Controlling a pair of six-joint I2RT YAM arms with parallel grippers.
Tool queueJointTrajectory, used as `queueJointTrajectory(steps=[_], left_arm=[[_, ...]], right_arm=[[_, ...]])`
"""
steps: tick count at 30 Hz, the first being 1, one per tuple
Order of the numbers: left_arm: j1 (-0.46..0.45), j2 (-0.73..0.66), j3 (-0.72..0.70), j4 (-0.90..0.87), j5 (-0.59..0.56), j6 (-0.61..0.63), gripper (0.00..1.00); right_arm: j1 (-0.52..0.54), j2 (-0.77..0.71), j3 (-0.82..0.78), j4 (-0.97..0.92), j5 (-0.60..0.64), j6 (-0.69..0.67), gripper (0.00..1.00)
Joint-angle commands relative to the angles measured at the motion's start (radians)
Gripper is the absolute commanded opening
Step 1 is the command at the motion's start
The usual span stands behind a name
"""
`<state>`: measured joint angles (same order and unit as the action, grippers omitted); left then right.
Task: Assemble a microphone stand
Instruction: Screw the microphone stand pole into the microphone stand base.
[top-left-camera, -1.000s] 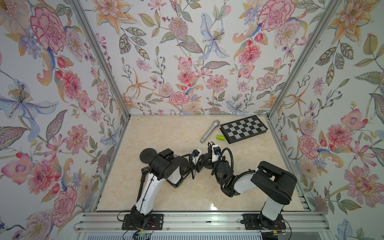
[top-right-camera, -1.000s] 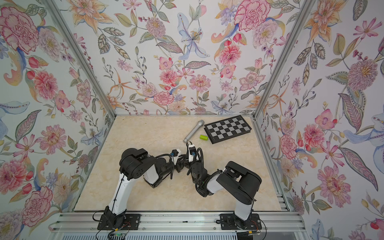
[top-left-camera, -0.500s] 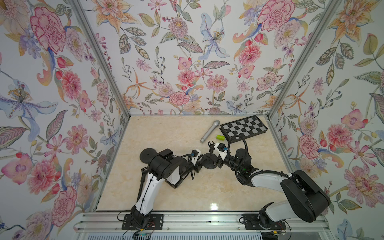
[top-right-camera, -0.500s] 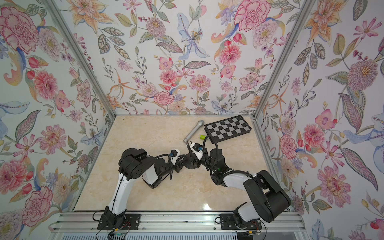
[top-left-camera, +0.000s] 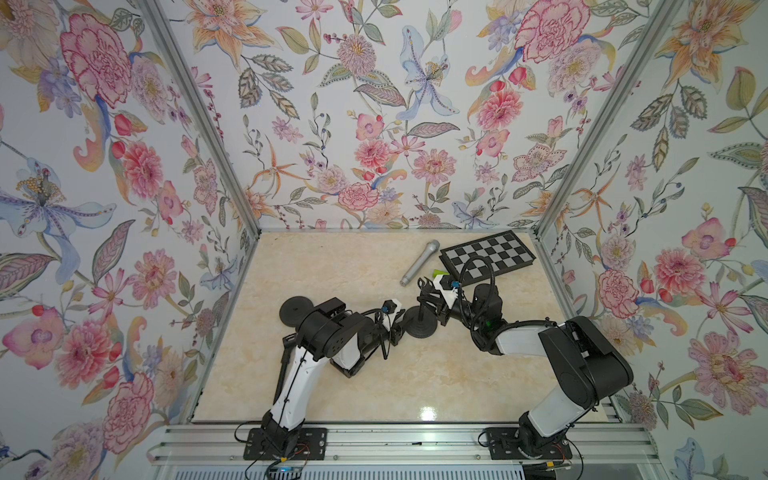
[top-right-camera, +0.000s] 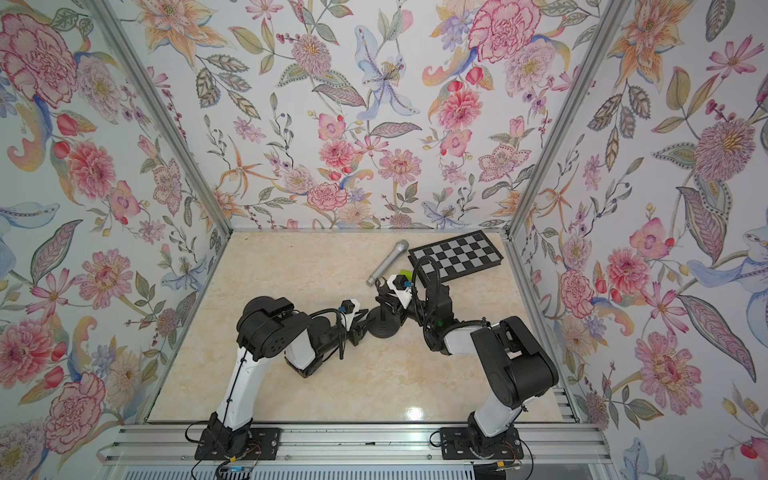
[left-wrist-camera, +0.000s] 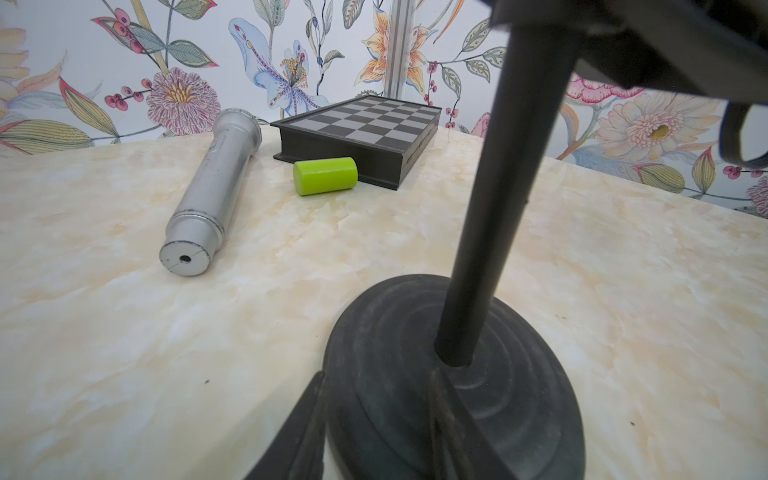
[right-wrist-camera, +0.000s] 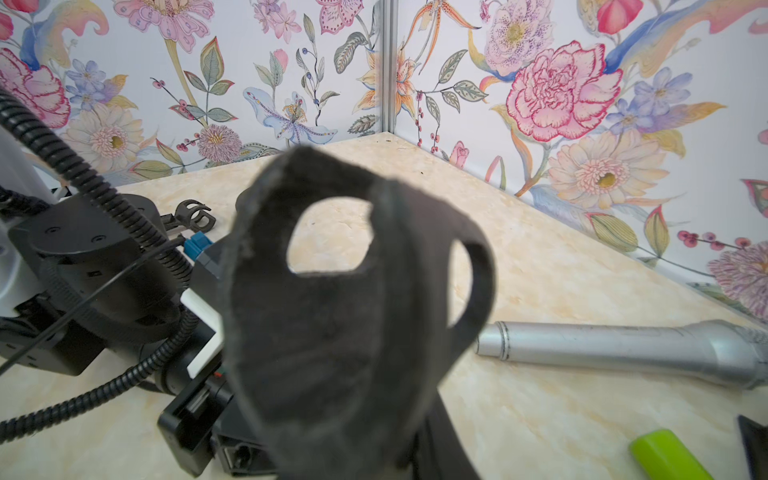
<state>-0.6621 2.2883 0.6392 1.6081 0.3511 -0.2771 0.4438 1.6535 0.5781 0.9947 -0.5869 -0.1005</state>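
Your left gripper (top-left-camera: 399, 328) clamps stand base (top-left-camera: 422, 328); right gripper (top-left-camera: 430, 299), jaws together, at pole (left-wrist-camera: 490, 208) top. Microphone (top-left-camera: 419, 262) lies just beyond, long axis pointing away; right arm nearer.

We had both top views perched high over the front rail (top-left-camera: 415, 440), looking steeply down on the whole table (top-left-camera: 332, 266). Left wrist cam sat low right by the stand base (left-wrist-camera: 519, 395) facing back-right, right wrist cam hugged the mic clip (right-wrist-camera: 332, 332); both caught the microphone (left-wrist-camera: 212, 178)
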Motion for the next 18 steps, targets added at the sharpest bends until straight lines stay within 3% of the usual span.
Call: queueJointTrajectory(steps=[1, 5, 8, 10, 13, 18], left_arm=[[-0.001, 0.053, -0.044, 0.233, -0.035, 0.040, 0.40], [-0.003, 0.052, -0.043, 0.233, -0.037, 0.038, 0.41], [-0.005, 0.053, -0.042, 0.233, -0.041, 0.037, 0.41], [-0.007, 0.051, -0.043, 0.233, -0.040, 0.039, 0.41], [-0.007, 0.047, -0.048, 0.233, -0.041, 0.040, 0.40], [-0.008, 0.038, -0.060, 0.232, -0.046, 0.051, 0.41]], right_arm=[[0.070, -0.020, -0.065, 0.121, 0.350, 0.065, 0.00], [0.293, -0.006, -0.118, 0.165, 0.940, 0.157, 0.00], [0.435, 0.054, -0.096, 0.184, 1.216, 0.202, 0.00], [0.488, 0.094, -0.077, 0.203, 1.245, 0.226, 0.00], [0.501, 0.097, -0.070, 0.208, 1.167, 0.218, 0.00], [0.405, -0.011, -0.146, 0.244, 0.870, 0.145, 0.41]])
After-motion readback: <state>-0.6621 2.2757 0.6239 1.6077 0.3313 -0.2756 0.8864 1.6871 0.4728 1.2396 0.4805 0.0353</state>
